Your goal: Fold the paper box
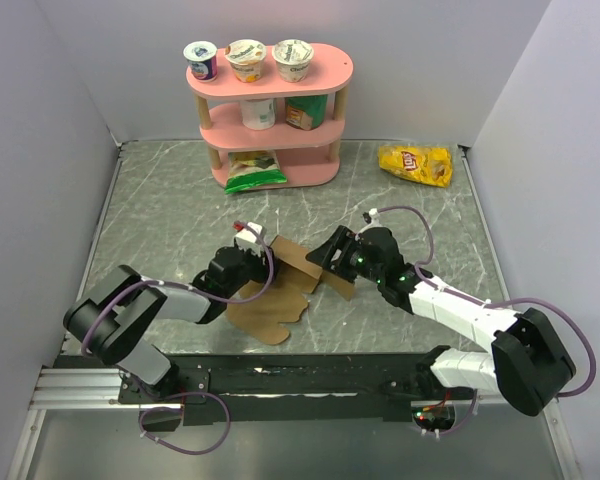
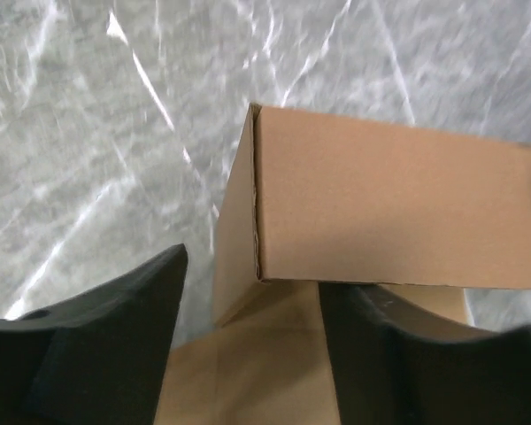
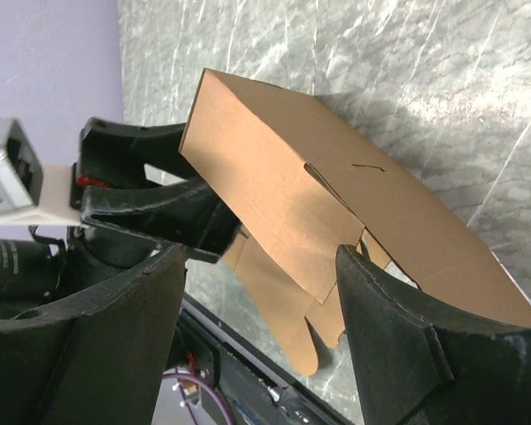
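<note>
Grey marble tabletop (image 1: 160,220) fills the walled cell, and we take the pink shelf (image 1: 270,110) at its far edge as our marker. The paper box (image 1: 270,310) lies well in front of the shelf, roughly in line with it. It is plain brown cardboard, only partly folded: some flaps lie flat on the marble while one creased panel stands tilted above them. The left gripper (image 2: 252,283) sits in front of the shelf's middle, fingers spread, with flat cardboard showing between them and the raised panel just ahead. The right gripper (image 3: 261,257) sits in front of the shelf's right end, its fingers also wide apart at the raised panel; we cannot tell whether either finger touches it. A yellow chip bag (image 1: 415,165) lies to the right of the shelf.
</note>
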### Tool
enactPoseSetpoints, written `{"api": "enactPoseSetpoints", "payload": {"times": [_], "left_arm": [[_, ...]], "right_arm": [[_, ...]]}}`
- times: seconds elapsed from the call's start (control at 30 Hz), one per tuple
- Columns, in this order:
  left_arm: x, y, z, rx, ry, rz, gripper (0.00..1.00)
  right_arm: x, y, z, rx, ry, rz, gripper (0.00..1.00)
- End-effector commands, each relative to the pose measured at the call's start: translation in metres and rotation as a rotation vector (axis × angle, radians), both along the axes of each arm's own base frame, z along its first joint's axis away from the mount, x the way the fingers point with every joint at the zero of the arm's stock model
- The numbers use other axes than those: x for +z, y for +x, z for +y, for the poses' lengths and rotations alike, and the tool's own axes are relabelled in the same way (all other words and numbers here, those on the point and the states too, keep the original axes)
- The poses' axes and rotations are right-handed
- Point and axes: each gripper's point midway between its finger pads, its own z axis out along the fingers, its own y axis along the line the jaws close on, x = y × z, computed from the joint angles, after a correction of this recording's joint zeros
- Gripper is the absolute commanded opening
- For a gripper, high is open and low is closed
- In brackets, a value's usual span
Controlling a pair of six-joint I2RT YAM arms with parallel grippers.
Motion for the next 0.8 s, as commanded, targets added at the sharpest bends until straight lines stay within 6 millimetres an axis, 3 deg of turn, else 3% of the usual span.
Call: {"api": "enactPoseSetpoints", "payload": {"times": [0.0, 0.1, 0.2, 0.4, 0.6, 0.63, 0.77], "left_arm": [[0.033, 0.012, -0.006, 0.012, -0.111, -0.137, 0.52], [0.032, 0.011, -0.005, 0.016, -0.109, -0.142, 0.39], [0.032, 0.008, -0.005, 0.015, -0.11, -0.15, 0.34], [0.025, 0.0, -0.012, 0.014, -0.077, -0.151, 0.27], [0.021, -0.006, -0.021, 0.027, -0.035, -0.138, 0.26], [0.016, -0.004, -0.018, 0.051, -0.013, -0.115, 0.25], [0.013, -0.008, -0.013, 0.096, -0.024, -0.071, 0.18]], "right_arm": [[-0.011, 0.004, -0.004, -0.033, -0.044, 0.011, 0.76], [-0.015, 0.006, -0.005, -0.045, -0.056, 0.021, 0.75], [-0.023, 0.007, -0.006, -0.06, -0.068, 0.038, 0.75], [-0.032, 0.009, -0.008, -0.092, -0.071, 0.049, 0.75], [-0.028, 0.009, -0.003, -0.076, -0.061, 0.047, 0.79], [-0.029, 0.007, -0.005, -0.079, -0.078, 0.053, 0.81], [-0.048, -0.008, -0.046, -0.191, -0.204, 0.08, 0.86]]}}
